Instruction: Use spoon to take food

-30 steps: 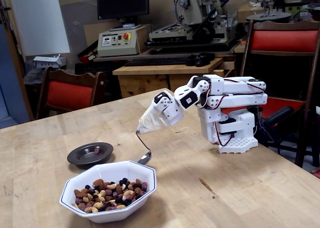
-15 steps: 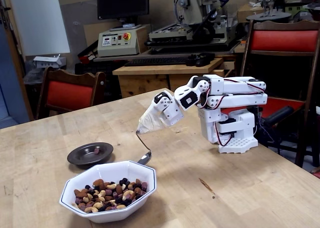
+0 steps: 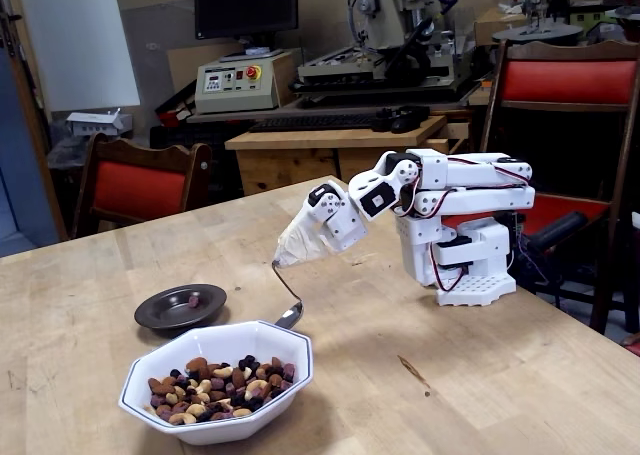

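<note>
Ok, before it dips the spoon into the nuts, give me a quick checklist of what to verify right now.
1. Spoon attached to the gripper: ok, its handle runs up into the beige wrap at the gripper end.
2. Spoon tip over the white bowl: not ok, it sits at the back rim, behind the food.
3. Food available in the bowl: ok, a pile of nuts and dark pieces.
4. Small dark dish clear to receive: ok, it holds just one piece.
5. Spoon already loaded: no, its bowl end shows above the rim and looks empty.
6. Jaw grip on the spoon: cannot tell, the wrap covers it.
</note>
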